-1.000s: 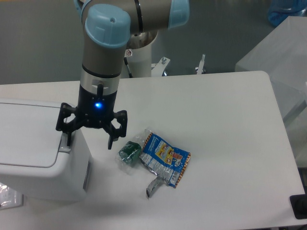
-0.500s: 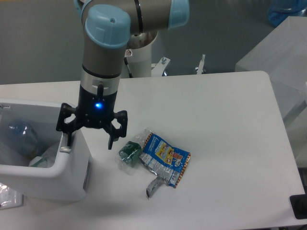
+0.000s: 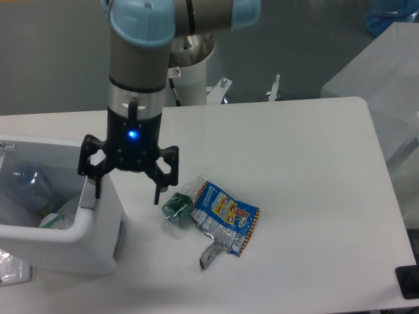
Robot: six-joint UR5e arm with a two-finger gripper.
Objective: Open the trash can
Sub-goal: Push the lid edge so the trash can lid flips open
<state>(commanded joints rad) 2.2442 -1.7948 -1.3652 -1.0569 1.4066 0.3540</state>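
The white boxy trash can (image 3: 98, 242) stands at the table's left edge with its top open. Inside it I see a clear plastic bottle (image 3: 26, 186) and other rubbish. Its lid is not in view. My gripper (image 3: 127, 193) hangs open and empty over the can's right rim. Its left finger is above the rim and the tab (image 3: 87, 203). Its right finger hangs over the table, just left of a crushed bottle.
A crushed clear plastic bottle with a green label and a blue snack bag (image 3: 226, 216) lie on the white table (image 3: 294, 163) right of the can. A clear wrapper corner (image 3: 13, 269) shows at the bottom left. The robot base (image 3: 193, 72) stands behind the table.
One second ago the flat lid covered the can; now the can is open and its contents show. My gripper has shifted slightly right and lifted a little.
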